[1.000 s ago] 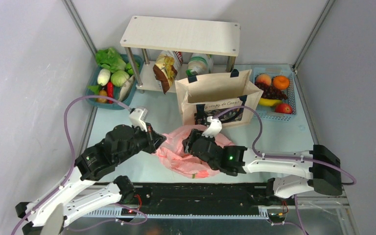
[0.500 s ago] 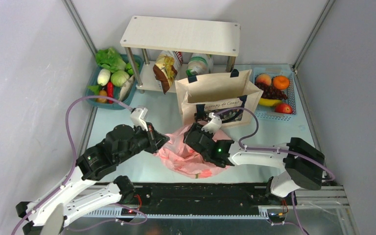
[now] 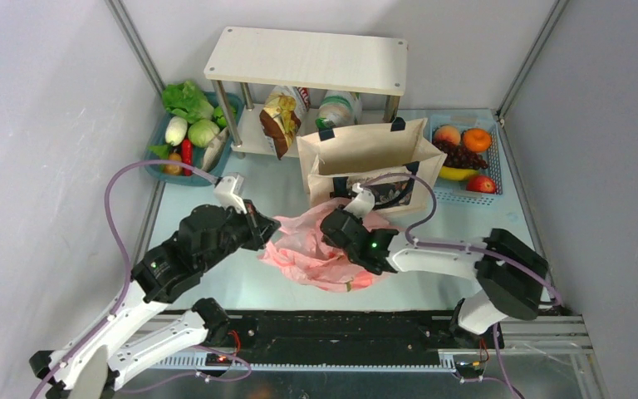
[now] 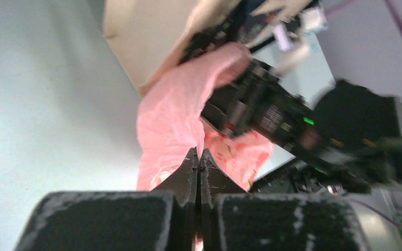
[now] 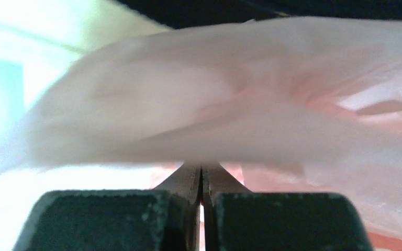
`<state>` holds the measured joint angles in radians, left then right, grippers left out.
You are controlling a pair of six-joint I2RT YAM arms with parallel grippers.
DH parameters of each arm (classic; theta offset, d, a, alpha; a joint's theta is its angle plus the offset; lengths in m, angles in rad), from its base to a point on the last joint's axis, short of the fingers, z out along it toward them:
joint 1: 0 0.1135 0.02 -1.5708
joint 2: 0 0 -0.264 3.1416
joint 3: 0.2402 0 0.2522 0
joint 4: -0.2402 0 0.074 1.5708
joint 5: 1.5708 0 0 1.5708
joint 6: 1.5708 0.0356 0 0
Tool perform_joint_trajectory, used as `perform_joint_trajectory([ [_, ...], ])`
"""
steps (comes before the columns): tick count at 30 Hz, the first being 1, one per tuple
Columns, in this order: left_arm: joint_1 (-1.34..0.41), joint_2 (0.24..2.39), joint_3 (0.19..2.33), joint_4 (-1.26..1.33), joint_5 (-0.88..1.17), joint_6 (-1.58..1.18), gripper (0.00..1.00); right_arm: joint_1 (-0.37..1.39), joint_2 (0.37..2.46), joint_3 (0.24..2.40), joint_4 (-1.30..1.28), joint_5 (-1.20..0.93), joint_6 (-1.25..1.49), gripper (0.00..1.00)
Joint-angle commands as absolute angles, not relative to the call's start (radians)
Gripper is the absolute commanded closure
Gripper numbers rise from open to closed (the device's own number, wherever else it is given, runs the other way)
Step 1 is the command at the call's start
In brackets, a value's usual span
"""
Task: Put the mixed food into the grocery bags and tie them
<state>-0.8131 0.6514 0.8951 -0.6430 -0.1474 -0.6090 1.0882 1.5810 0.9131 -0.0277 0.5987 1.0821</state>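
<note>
The thin pink bag (image 3: 311, 253) lies crumpled on the table between both arms. My left gripper (image 3: 260, 234) is shut on the bag's left edge; in the left wrist view its tips (image 4: 199, 155) pinch pink film (image 4: 175, 117). Near the bag's middle, my right gripper (image 3: 333, 228) is shut on the bag, and pink film (image 5: 241, 120) drapes over its closed tips (image 5: 201, 168). The beige canvas tote (image 3: 370, 158) stands open just behind. Grapes (image 3: 463, 156), banana (image 3: 457, 174) and apple (image 3: 481, 184) sit in the right basket. A crisp packet (image 3: 281, 123) leans under the shelf.
A wooden shelf (image 3: 307, 60) stands at the back with packets beneath it. A teal basket (image 3: 156, 150) at the back left holds vegetables, including a white radish (image 3: 176, 130). A blue basket (image 3: 495, 166) holds fruit at the back right. The side walls stand close.
The right gripper moved a little farther over the bag and shut on its film. The left gripper, still shut, drew slightly back with the bag edge.
</note>
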Motion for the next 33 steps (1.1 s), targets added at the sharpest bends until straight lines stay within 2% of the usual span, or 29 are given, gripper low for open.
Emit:
perform_joint_trajectory([
  [1,-0.718,0.676,0.888,-0.604,-0.166,-0.534,1.0,1.122,1.404,0.931,-0.138,0.539,0.953,1.0],
  [5,-0.605,0.705,0.892,-0.604,-0.104,-0.493,1.0,1.113,1.212,0.842,-0.186,0.424,0.897,1.0],
  [10,-0.532,0.737,0.903,-0.638,-0.132,-0.438,1.0,1.043,0.903,0.737,-0.282,0.288,0.848,1.0],
  [19,-0.41,0.747,0.89,-0.697,-0.311,-0.383,1.0,0.826,0.412,0.702,-0.766,0.335,0.812,1.0],
  [23,-0.386,0.754,0.868,-0.698,-0.34,-0.373,1.0,0.709,0.302,0.712,-0.862,0.326,0.805,1.0],
  [28,-0.379,0.725,0.851,-0.685,-0.288,-0.352,1.0,0.656,0.281,0.725,-0.923,0.38,0.837,1.0],
  [29,-0.379,0.718,0.839,-0.666,-0.259,-0.342,1.0,0.655,0.277,0.72,-0.892,0.367,0.805,0.96],
  [30,-0.379,0.703,0.831,-0.652,-0.192,-0.32,1.0,0.654,0.276,0.719,-0.869,0.303,0.774,0.86],
  [31,-0.379,0.697,0.816,-0.628,-0.156,-0.311,1.0,0.655,0.283,0.719,-0.817,0.257,0.708,0.8],
  [32,-0.38,0.686,0.81,-0.616,-0.096,-0.3,1.0,0.654,0.289,0.719,-0.793,0.16,0.678,0.64],
  [33,-0.379,0.682,0.8,-0.598,-0.073,-0.297,1.0,0.654,0.307,0.723,-0.749,0.106,0.626,0.58],
])
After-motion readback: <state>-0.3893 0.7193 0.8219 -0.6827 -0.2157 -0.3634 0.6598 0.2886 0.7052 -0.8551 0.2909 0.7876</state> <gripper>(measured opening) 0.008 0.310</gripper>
